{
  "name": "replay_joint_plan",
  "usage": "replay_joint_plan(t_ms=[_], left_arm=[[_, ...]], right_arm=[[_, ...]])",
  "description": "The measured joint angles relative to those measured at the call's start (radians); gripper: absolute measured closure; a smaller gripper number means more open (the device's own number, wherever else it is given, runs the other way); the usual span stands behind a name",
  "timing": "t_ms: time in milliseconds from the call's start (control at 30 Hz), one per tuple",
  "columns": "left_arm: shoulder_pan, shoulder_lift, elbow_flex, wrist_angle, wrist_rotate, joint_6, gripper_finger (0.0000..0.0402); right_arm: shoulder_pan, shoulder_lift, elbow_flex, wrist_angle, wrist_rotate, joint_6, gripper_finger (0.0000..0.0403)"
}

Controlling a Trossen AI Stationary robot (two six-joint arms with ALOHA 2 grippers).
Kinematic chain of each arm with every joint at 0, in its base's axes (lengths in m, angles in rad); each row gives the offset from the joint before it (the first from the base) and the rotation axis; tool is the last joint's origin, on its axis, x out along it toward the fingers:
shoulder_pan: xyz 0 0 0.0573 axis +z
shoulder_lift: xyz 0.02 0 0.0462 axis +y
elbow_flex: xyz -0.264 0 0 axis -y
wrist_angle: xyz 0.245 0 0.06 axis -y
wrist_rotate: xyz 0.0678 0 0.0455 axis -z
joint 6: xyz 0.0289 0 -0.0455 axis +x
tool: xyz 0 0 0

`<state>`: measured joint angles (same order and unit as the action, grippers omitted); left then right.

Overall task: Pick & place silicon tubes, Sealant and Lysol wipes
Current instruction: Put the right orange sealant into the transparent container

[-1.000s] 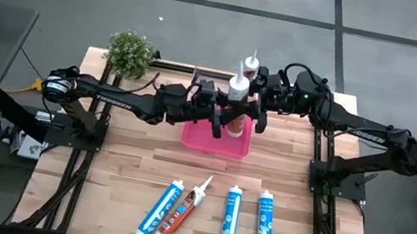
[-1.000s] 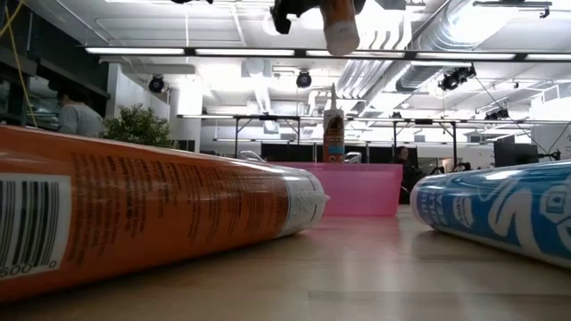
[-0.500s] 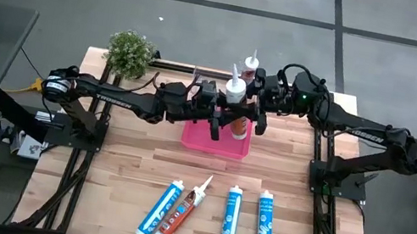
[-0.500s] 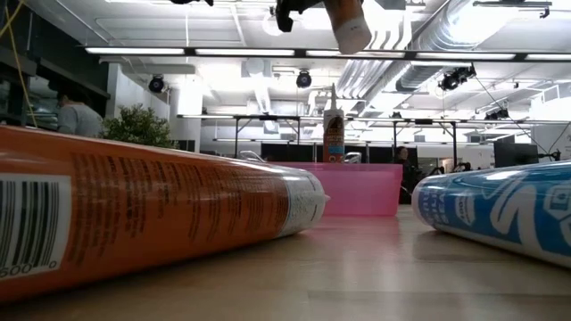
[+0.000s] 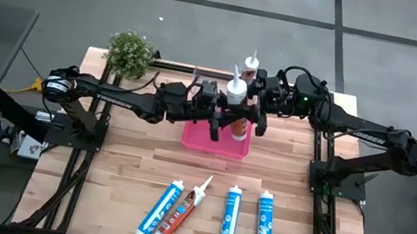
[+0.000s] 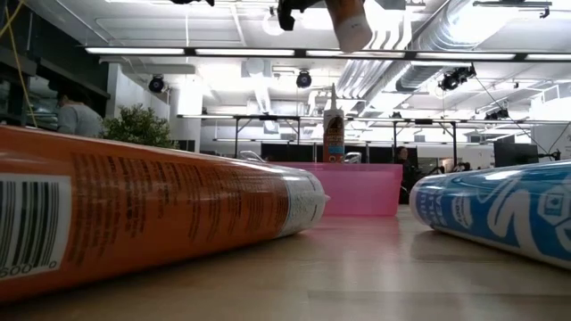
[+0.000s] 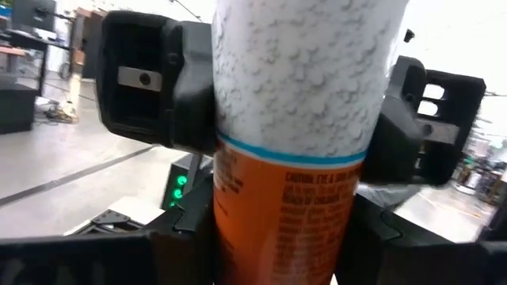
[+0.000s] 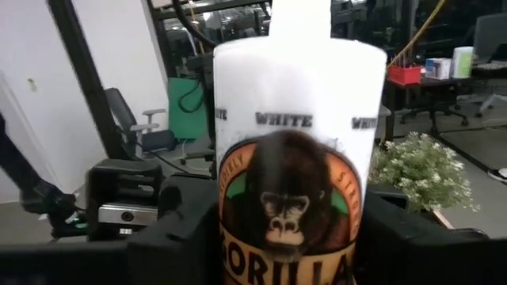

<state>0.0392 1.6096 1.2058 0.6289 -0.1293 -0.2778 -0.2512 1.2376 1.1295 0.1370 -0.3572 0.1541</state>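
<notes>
Both arms met above the pink bin (image 5: 216,138) at the far middle of the surface (image 5: 123,162), with one sealant tube (image 5: 234,96) upright between them. The left hand (image 5: 223,118) pinched its orange lower body, as the left wrist view showed. The right hand (image 5: 257,95) sat around the white upper part, but I could not tell whether it was clamped or slack.

This looked like a handover or a joint lowering. To do it well, one hand should hold firm until the other has fully let go, and the tube should stay vertical and centred over the bin.

A second upright tube (image 5: 251,62) stood behind the bin. Four tubes (image 5: 207,214) lay in a row near the front edge, and a small plant (image 5: 129,52) sat at the far left corner. Beyond was an open workshop with ceiling lights, benches and a grey floor.
</notes>
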Motion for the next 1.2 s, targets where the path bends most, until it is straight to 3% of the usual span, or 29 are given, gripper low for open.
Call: replay_joint_plan(t_ms=[133,233,433,700,1000,1200], left_arm=[[-0.001,0.000,0.000,-0.003,0.010,-0.011,0.0241],[-0.001,0.000,0.000,-0.003,0.006,-0.012,0.0241],[0.000,0.000,0.000,-0.059,-0.043,0.010,0.0241],[0.044,0.001,0.000,-0.151,-0.164,0.045,0.0241],[0.205,0.000,0.000,-0.201,-0.013,0.055,0.0242],[0.343,0.000,0.000,-0.222,0.160,0.067,0.0242]], right_arm=[[-0.003,-0.019,0.001,0.011,-0.007,0.003,0.0091],[-0.011,-0.026,0.001,0.004,0.002,0.002,0.0061],[-0.062,-0.091,0.001,-0.007,0.033,-0.010,0.0053],[-0.145,-0.288,0.002,-0.226,0.328,-0.124,0.0051],[-0.169,-0.405,0.003,-0.569,0.400,-0.094,0.0051],[-0.158,-0.394,0.001,-0.633,0.421,-0.068,0.0050]])
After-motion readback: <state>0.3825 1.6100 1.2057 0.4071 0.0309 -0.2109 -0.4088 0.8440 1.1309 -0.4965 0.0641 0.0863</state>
